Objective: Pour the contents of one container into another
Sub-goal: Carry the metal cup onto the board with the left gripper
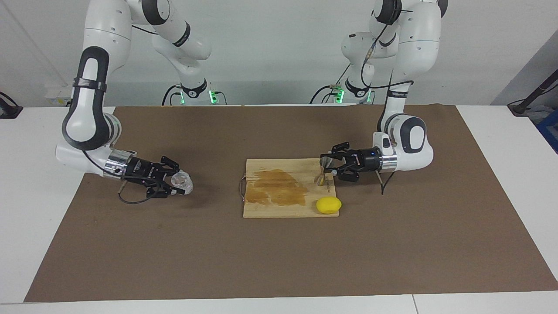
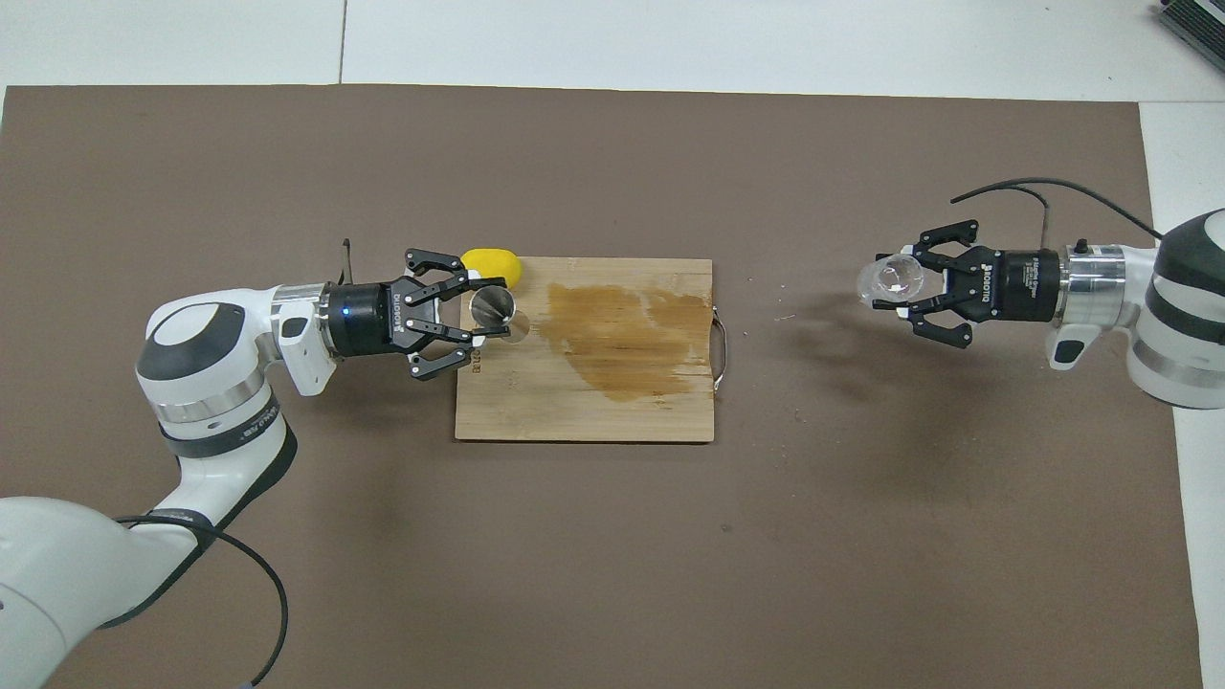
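Glass cup (image 1: 182,180) is gripped in the right hand (image 1: 176,183), held over bare brown mat (image 1: 279,244) toward the right arm's end of the worktop, well apart from the board. The cup is held with its axis roughly vertical. In the overhead view its round mouth or base is seen end-on, clear; which end it is cannot be told. The facing view shows it only as a pale blur between the fingers.

Jigger (image 1: 322,172) is gripped at its waist by the left hand (image 1: 332,170), above the board's edge toward the left arm's end. The hourglass outline is given only by the facing view, where the jigger stands about upright with its foot clear of the board. The overhead view shows its open upper cone (image 2: 492,307), grey and hollow. Contents of neither vessel can be made out.

Wooden board (image 1: 270,209) lies mid-mat, with a broad dark stain (image 2: 622,340) across its middle and a wire handle (image 2: 723,344) on the edge toward the right arm. A yellow lemon-like object (image 1: 328,205) rests at the board's corner, farther from the robots than the jigger. The overhead view half hides it under the left hand (image 2: 483,306).

The mat covers most of a white worktop (image 1: 26,183). A plain white wall is seen at the arm bases, where green lights are lit.
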`<state>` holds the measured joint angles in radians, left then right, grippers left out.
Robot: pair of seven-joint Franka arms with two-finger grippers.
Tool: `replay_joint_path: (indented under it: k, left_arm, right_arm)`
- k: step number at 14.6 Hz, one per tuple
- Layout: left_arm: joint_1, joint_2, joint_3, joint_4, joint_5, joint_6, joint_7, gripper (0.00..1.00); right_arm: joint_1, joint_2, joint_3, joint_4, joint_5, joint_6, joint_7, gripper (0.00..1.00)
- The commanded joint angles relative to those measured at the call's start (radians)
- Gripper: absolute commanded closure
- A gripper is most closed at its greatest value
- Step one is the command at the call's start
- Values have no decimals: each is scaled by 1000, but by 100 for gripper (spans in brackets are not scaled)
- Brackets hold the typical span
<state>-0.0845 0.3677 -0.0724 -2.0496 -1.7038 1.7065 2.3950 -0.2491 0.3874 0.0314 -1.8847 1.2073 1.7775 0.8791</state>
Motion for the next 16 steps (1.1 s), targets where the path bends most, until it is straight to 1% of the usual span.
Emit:
replay_joint_path:
  k: [1, 4, 7, 11, 16]
  left_arm:
    - [-85, -35, 16, -46, -101, 100, 4, 74]
    - [-136, -39, 14, -72, -169, 123, 30, 74]
    - [-191, -46, 16, -102, -279, 175, 103, 75]
    - [-254, -44, 16, -104, -379, 246, 157, 76]
    - [-294, -39, 16, -104, -410, 298, 186, 76]
  right_arm:
    - [8, -27, 4, -30, 50, -4, -23, 100]
    - [8, -27, 15, -27, 57, -4, -26, 100]
    - [8, -25, 22, -24, 60, -4, -23, 100]
    - [17, -39, 35, -27, 75, 7, -12, 100]
    - [53, -56, 33, -24, 84, 17, -2, 100]
